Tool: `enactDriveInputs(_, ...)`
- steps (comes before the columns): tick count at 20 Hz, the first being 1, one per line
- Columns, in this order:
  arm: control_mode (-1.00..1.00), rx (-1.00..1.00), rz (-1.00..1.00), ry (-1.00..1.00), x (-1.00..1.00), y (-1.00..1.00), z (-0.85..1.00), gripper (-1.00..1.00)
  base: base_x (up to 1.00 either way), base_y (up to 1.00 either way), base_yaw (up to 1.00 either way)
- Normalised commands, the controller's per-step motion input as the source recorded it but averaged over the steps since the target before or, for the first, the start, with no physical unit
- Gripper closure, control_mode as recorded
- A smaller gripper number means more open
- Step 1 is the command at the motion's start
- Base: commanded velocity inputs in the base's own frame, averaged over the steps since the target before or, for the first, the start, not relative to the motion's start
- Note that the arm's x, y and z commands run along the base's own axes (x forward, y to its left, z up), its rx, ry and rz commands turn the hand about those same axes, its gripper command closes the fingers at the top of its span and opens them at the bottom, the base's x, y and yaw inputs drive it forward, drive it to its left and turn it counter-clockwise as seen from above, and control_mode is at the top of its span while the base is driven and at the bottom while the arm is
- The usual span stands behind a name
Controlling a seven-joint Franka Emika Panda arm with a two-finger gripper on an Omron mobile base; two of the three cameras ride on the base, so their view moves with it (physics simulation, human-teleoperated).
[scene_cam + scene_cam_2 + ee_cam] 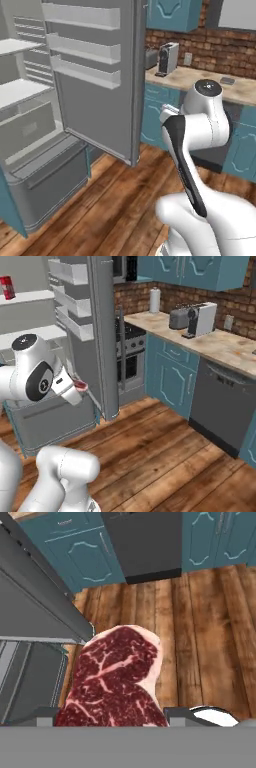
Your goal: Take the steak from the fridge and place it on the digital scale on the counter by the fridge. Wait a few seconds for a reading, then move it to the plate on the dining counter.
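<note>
The steak, a red slab with pale streaks and a fat rim, hangs over the wooden floor with my gripper shut on its near end. From the right base view the steak peeks out as a small red edge at the hand, just in front of the fridge. The fridge stands open, its door swung wide. The digital scale lies on the counter to the right of the fridge. The plate and the dining counter are out of view.
A coffee machine and toaster stand on the counter. The dark dishwasher panel and teal cabinets are below it. The open fridge door edge is close beside the hand. A red carton is on a fridge shelf.
</note>
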Motion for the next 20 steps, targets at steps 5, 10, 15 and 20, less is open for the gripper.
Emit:
enactDriveInputs(5, 1.0, 0.0, 0.0, 0.0, 0.0, 0.0, 0.0, 1.0, -0.23, -0.29, -0.56)
enactDriveInputs(10, 1.0, 0.0, 0.0, 0.0, 0.0, 0.0, 0.0, 1.0, 0.21, -0.33, -0.41)
enactDriveInputs(15, 1.0, 0.0, 0.0, 0.0, 0.0, 0.0, 0.0, 1.0, 0.6, -0.48, -0.24)
enactDriveInputs(20, 1.0, 0.0, 0.0, 0.0, 0.0, 0.0, 0.0, 1.0, 0.9, -0.5, -0.18)
